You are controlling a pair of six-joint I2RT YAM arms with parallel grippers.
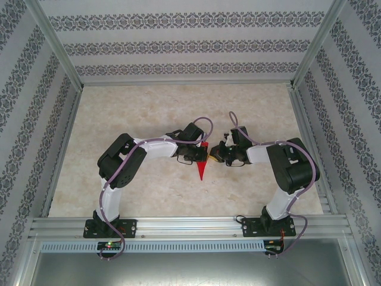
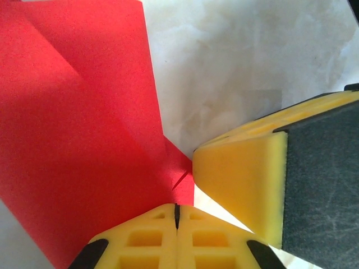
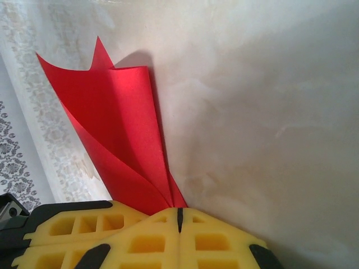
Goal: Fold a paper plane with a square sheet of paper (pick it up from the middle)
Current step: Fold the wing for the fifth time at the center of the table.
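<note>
White-and-black arms (image 1: 153, 146), lilac cables (image 1: 109, 199), yellow grid-moulded fingers (image 2: 147, 242), black bases (image 1: 111, 229)

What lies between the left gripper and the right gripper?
The red paper plane, seen in the top view; left gripper and right gripper both pinch it.

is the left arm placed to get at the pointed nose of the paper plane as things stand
Probably not without letting go: the left jaws are shut on the paper plane near its wide end, and so are the right jaws. The nose itself juts out free, nothing around it.
</note>
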